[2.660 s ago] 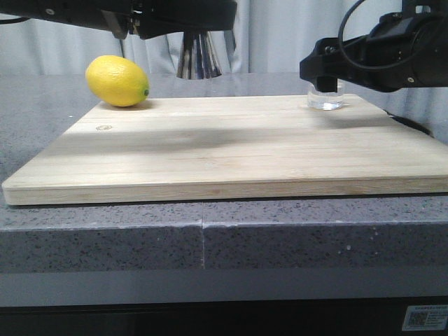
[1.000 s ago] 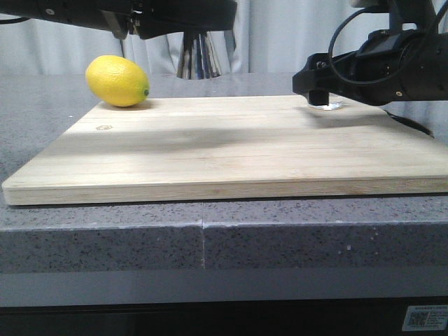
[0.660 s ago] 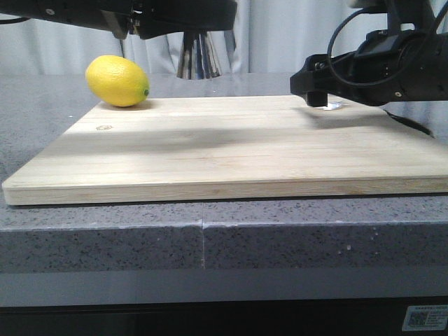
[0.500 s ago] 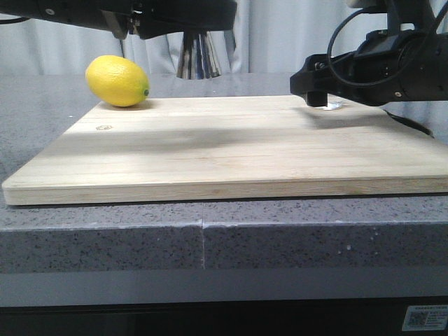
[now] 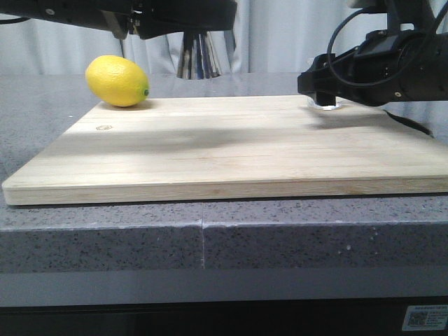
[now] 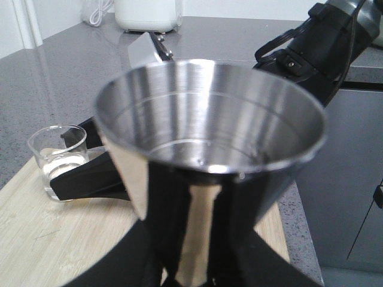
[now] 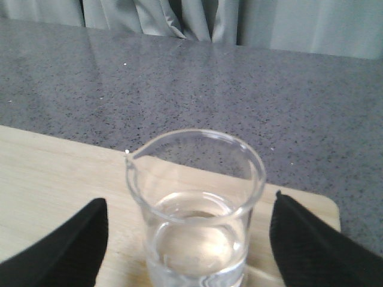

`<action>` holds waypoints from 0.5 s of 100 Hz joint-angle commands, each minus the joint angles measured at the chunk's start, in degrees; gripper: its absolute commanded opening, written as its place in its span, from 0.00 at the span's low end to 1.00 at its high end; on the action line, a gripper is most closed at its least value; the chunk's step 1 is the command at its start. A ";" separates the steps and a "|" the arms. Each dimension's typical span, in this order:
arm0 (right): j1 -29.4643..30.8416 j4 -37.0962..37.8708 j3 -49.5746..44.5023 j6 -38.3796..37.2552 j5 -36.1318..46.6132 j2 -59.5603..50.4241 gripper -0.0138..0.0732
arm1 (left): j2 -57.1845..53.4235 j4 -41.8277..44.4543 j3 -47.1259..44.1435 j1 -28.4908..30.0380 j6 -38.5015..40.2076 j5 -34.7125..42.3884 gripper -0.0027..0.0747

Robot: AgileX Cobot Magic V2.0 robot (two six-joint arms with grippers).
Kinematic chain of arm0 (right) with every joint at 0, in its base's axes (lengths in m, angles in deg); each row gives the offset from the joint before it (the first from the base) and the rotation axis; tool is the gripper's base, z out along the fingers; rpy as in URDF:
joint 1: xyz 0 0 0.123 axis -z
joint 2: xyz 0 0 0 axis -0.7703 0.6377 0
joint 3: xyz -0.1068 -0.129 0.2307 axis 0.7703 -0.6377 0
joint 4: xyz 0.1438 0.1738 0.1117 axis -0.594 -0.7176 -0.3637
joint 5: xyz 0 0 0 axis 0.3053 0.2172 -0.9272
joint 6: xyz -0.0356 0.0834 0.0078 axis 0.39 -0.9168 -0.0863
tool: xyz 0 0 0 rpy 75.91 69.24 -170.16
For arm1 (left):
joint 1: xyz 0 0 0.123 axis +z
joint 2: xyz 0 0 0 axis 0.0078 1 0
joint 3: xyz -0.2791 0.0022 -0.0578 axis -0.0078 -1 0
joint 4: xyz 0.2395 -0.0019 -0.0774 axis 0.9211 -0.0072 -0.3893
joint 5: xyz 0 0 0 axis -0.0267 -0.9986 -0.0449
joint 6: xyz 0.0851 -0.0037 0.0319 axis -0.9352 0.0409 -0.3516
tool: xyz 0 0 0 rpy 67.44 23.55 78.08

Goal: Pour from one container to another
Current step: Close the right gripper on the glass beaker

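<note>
Front view: a pale wooden cutting board [image 5: 231,143] lies flat on a speckled grey counter [image 5: 203,238]. A yellow lemon [image 5: 117,81] rests on the board's far left corner. My left hand [image 5: 192,15] is raised above the far side of the board, grasping the steel jigger [image 5: 198,57], whose shiny lower cone hangs down just right of the lemon. My right hand [image 5: 326,89] is low over the board's far right corner, and only the bottom edge of the glass beaker [image 5: 327,106] shows beneath its black housing, standing on the board.

Left wrist view: the jigger [image 6: 209,161] fills the picture, upright, its open cup facing the camera, pinched at the waist between my dark fingers [image 6: 119,275]. Beyond it the beaker [image 6: 60,160] stands upright on the board, with one black finger of my right hand touching or just beside it.

Right wrist view: the beaker [image 7: 195,209] stands upright near the board's edge, holding a little clear liquid, pouring lip turned to one side. My right hand's two fingers [image 7: 66,248] stand spread, one on each side of the glass and apart from it.
</note>
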 commanded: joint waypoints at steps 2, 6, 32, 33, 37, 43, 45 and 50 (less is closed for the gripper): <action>-0.13 1.31 1.64 -0.27 4.86 -1.99 0.70 | -3.00 -4.53 1.67 -0.61 0.32 -6.09 0.01; -0.13 1.60 1.64 -0.27 4.86 -1.99 0.70 | -3.00 -4.53 1.67 -0.61 0.32 -6.09 0.01; -0.13 1.60 1.64 -0.27 4.86 -1.99 0.70 | -3.00 -4.53 1.67 -0.61 0.32 -6.09 0.01; -0.13 1.60 1.64 -0.27 4.86 -1.99 0.70 | -3.00 -4.53 1.67 -0.61 0.32 -6.09 0.01; -0.13 1.60 1.64 -0.27 4.86 -1.99 0.70 | -3.00 -4.53 1.67 -0.61 0.32 -6.09 0.01; -0.13 1.60 1.64 -0.27 4.86 -1.99 0.70 | -3.00 -4.53 1.67 -0.61 0.32 -6.09 0.01; -0.13 1.60 1.64 -0.27 4.86 -1.99 0.70 | -3.00 -4.53 1.67 -0.61 0.32 -6.09 0.01; -0.13 1.60 1.64 -0.27 4.86 -1.99 0.70 | -3.00 -4.53 1.67 -0.61 0.32 -6.09 0.01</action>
